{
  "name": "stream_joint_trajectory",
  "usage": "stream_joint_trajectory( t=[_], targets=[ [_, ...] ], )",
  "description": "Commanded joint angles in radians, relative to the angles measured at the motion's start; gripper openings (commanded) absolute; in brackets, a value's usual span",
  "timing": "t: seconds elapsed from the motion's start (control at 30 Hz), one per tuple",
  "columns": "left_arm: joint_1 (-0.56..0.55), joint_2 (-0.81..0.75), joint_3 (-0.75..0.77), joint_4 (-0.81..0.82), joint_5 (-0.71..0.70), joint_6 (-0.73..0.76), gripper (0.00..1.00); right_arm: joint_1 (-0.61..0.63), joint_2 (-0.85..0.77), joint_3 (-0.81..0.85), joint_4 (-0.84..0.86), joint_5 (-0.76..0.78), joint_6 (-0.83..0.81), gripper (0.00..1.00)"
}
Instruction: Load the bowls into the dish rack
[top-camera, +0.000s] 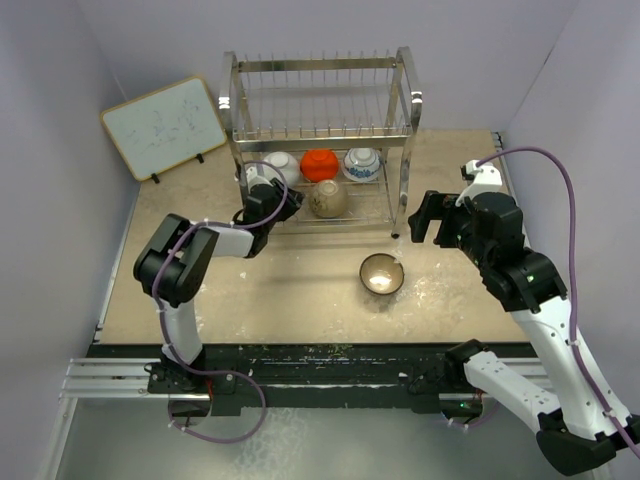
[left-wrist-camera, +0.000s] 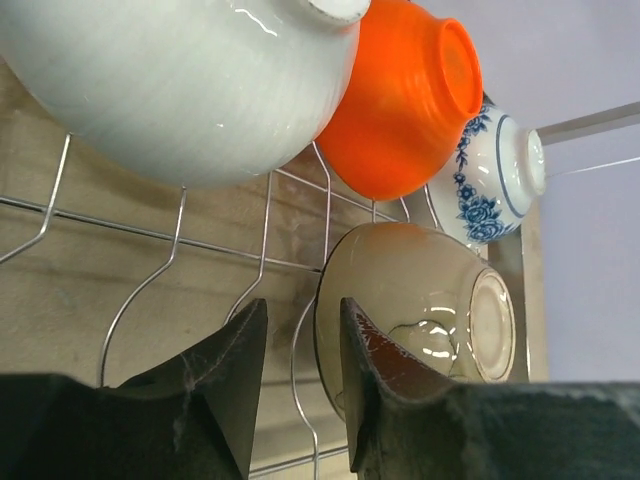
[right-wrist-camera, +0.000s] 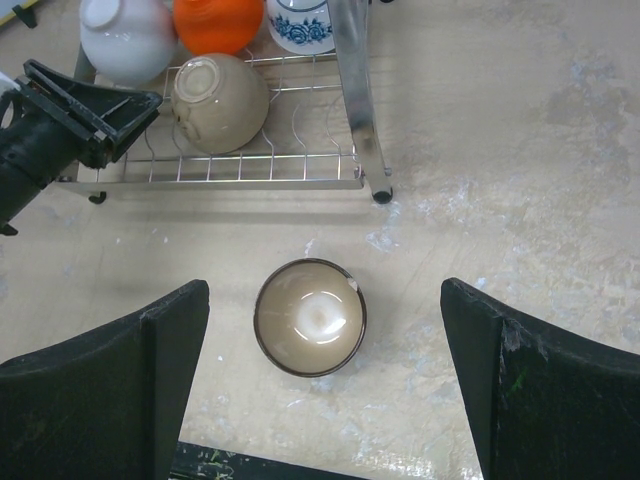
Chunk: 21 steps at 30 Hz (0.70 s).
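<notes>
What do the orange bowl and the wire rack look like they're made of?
The orange bowl looks like plastic or satin-glazed ceramic: uniform colour, only a soft sheen; I can't tell which. The dish rack looks like polished steel: thin, silvery, reflective wires and posts.

Left arm (top-camera: 185, 262) is stretched forward and low, elbow folded near its base. The left gripper (left-wrist-camera: 300, 385) points ahead, fingers a narrow gap apart. Right arm (top-camera: 535, 290) is raised, wrist tipped downward. The right gripper (right-wrist-camera: 322, 300) is spread wide, facing left and slightly down.
</notes>
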<state>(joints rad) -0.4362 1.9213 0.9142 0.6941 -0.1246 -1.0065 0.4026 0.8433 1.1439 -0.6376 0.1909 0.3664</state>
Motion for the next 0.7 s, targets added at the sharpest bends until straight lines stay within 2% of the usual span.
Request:
stream_joint_trajectory(
  t=[0.0,0.17,0.37,0.67],
  targets=[
    [-0.003,-0.109,0.005,-0.049,-0.035,0.104,0.41,-0.004,-0.015,0.007,0.027,-0.002,-0.009,0.99],
    [-0.003,-0.137,-0.065,0.096,0.051,0.146,0.45,-0.004,-0.017,0.002,0.035,-0.01,-0.003,0.99],
    [-0.014,-0.153,-0.096,0.224,0.19,0.195,0.46,-0.004,-0.018,0.0,0.033,-0.007,-0.004,0.99],
    [-0.055,-0.23,-0.035,0.098,0.308,0.296,0.48,-0.004,-0.025,0.01,0.024,-0.005,-0.007,0.99]
  ],
)
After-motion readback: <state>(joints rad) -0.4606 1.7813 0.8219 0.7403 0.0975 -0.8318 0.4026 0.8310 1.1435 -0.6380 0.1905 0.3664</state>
